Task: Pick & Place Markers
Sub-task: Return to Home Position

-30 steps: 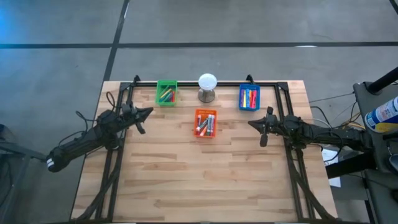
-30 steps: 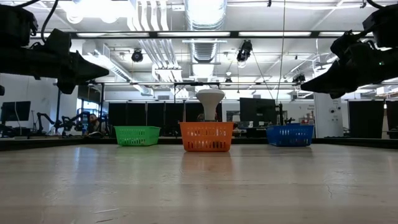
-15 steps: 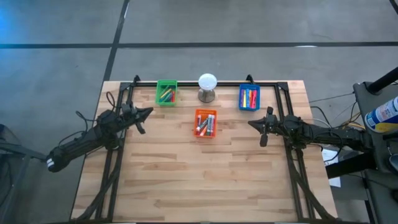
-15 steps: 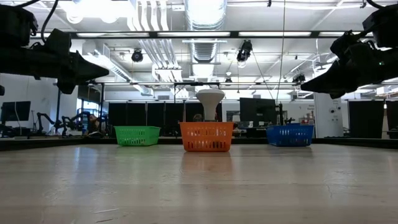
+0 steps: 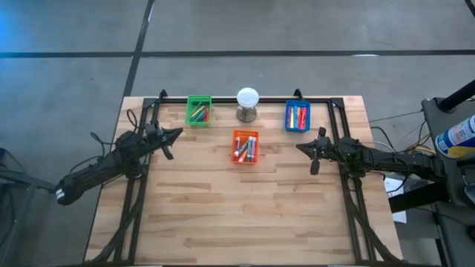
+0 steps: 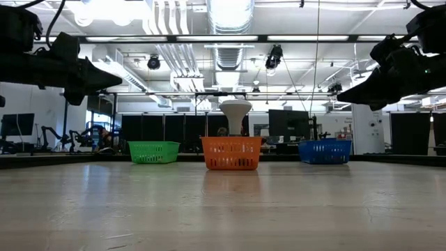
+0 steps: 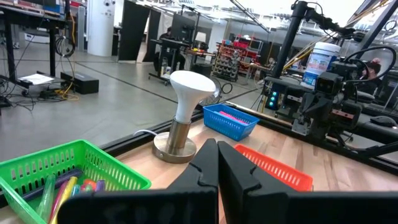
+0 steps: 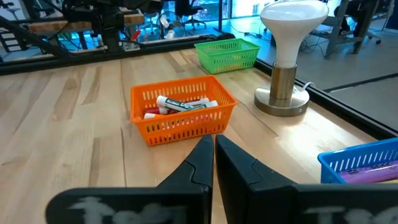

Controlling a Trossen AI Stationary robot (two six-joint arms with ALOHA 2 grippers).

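Markers (image 8: 180,104), lying sorted in bins (image 8: 186,129) on table.
Light, stiff, slick-barrelled; probably best pinched mid-barrel. Left hand (image 5: 177,133), right hand (image 5: 300,147): fingers closed, empty.

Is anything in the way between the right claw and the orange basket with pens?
No, nothing visible. Only bare wooden table lies between the shut right gripper and the orange plastic mesh basket holding the capped markers. The white ball on its grey stand stands aside. The left gripper waits opposite.
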